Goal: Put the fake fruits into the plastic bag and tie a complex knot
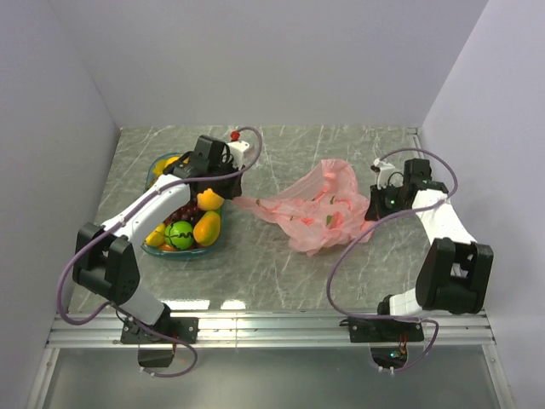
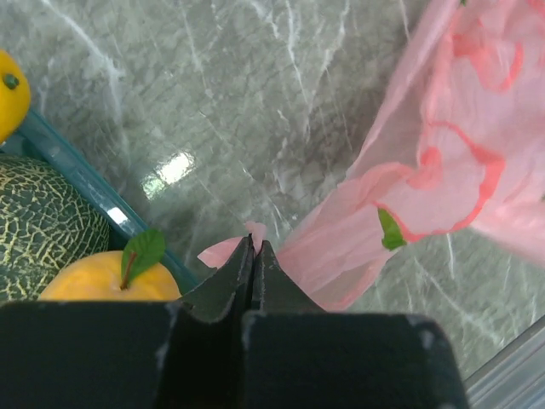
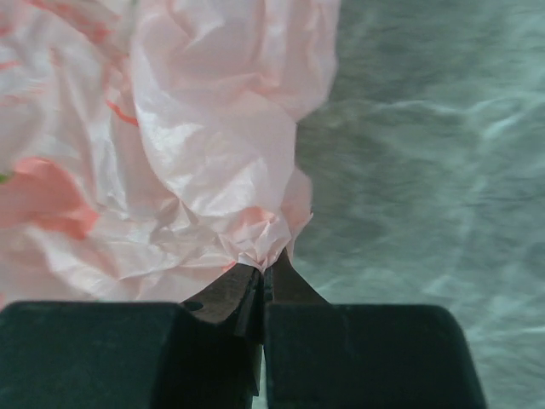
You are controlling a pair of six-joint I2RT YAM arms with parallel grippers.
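Note:
The pink plastic bag lies crumpled and stretched across the table's middle. My left gripper is shut on the bag's left tip; in the left wrist view the gripper pinches a thin pink edge of the bag. My right gripper is shut on the bag's right edge; in the right wrist view the gripper clamps a bunched corner of the bag. The fake fruits sit in the teal tray: a mango, a small green watermelon, purple grapes. No knot shows.
The left arm reaches over the tray. The left wrist view shows the tray rim, a netted green melon, an orange fruit with a leaf and a yellow fruit. Grey walls close in three sides.

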